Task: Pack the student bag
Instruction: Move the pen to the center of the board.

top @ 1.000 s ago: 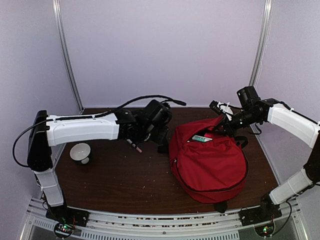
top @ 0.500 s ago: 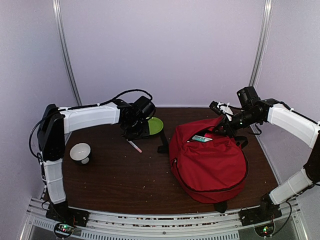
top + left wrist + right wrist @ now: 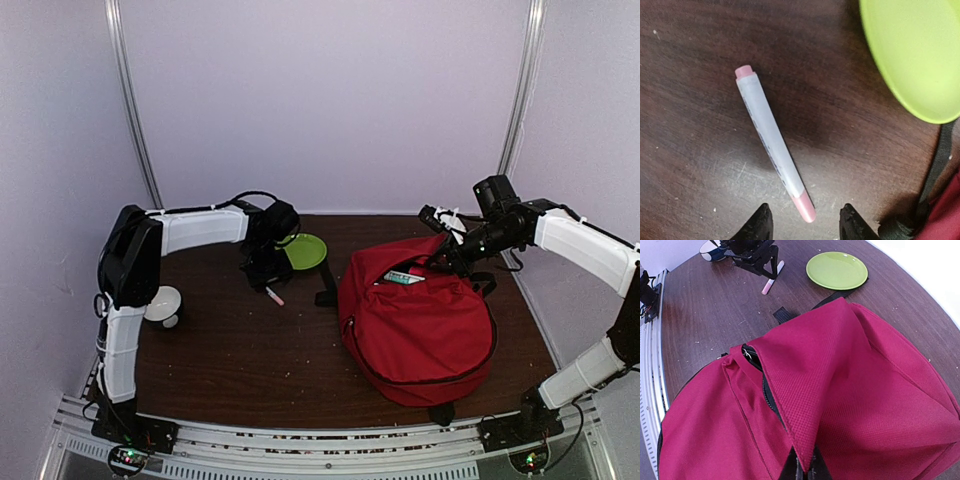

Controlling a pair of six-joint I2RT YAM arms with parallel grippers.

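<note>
On right half of dark brown wooden table (image 3: 250, 360) lies large red fabric backpack (image 3: 420, 320), top zipper gaping; right gripper (image 3: 802, 469) pinches its raised red flap; left gripper (image 3: 805, 220), jaws spread, hangs over white pink-ended marker (image 3: 772, 145) beside round lime-green plate (image 3: 915, 55)

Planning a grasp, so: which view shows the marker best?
The left wrist view: the marker lies close and whole, white barrel and both pink ends clear. The top external view shows only a tiny sliver near the green plate; in the right wrist view the left gripper hides part of it.
</note>
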